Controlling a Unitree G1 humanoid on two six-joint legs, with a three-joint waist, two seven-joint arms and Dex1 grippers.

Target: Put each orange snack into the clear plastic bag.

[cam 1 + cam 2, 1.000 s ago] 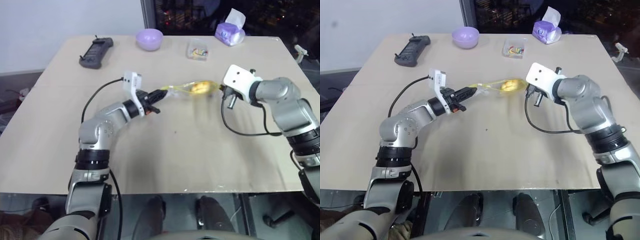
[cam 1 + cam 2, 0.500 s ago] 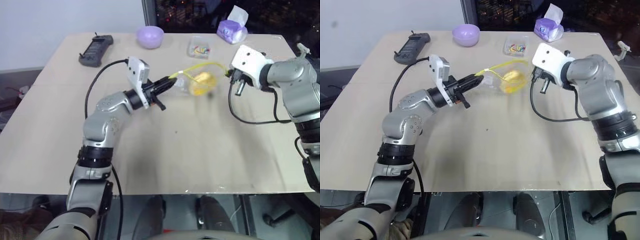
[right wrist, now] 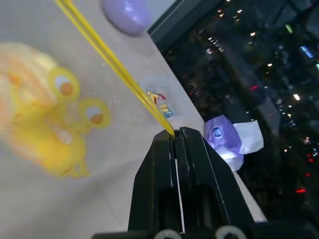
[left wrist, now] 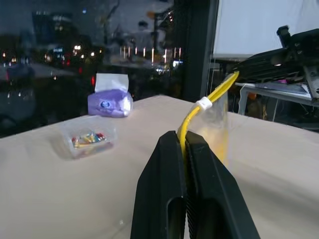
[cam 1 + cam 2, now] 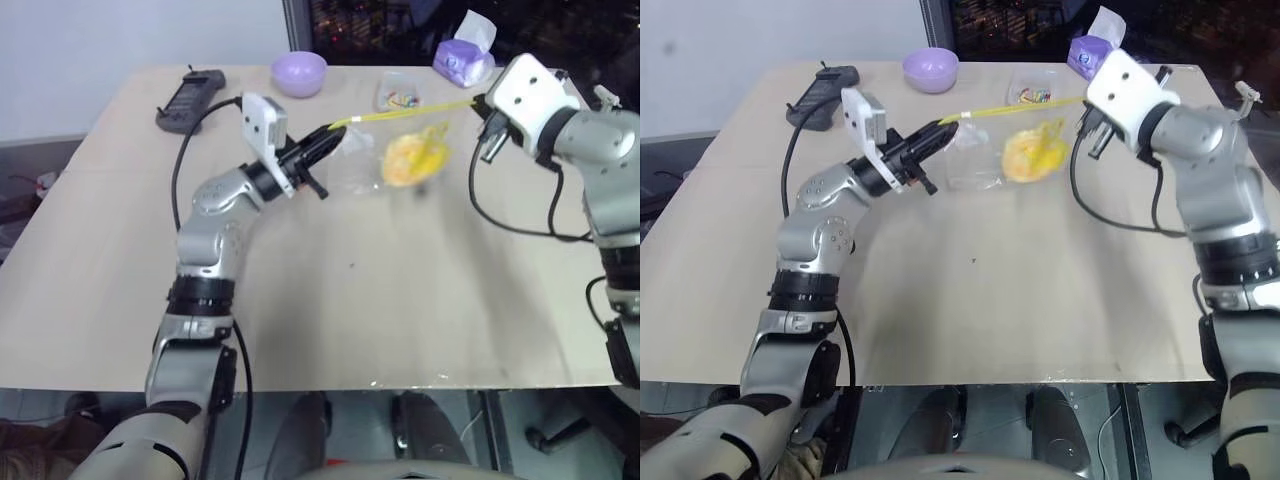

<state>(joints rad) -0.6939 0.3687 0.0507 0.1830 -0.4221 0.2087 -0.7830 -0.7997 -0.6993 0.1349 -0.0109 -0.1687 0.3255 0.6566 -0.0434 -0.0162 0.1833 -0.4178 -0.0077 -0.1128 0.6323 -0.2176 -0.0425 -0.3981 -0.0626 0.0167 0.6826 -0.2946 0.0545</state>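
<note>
Now the bag hangs higher, stretched between both grippers

Both arms have risen since a second ago. Then the clear, crinkly plastic zip bag (image 5: pixel 385 160) with its yellow strip (image 5: pixel 410 110) stretched roughly level between them, lower above the pale wooden table (image 5: pixel 350 300); now the strip is pulled into a nearly straight line well above the tabletop, and the bag hangs below it.

At one end, the left gripper (image 5: pixel 325 135) has its two black fingers pinched tight on the yellow strip; the left wrist view shows the strip squeezed between the closed fingers (image 4: pixel 164 199). At the other end, the right gripper (image 3: pixel 174 137) is likewise clamped shut on the strip, and it now sits nearer the table's far edge than before.

Inside the bag, toward the right gripper's side, sits the round golden-orange bun (image 5: pixel 408 160), slumped at the bottom of the hanging plastic and blurred. A second ago it lay flatter, at the level of the grippers.

Beyond the bag on the table stand a lilac bowl (image 5: pixel 298 72), a small clear box of coloured bits (image 5: pixel 398 95), a purple tissue pack (image 5: pixel 462 62) and a black handheld controller (image 5: pixel 188 92).
</note>
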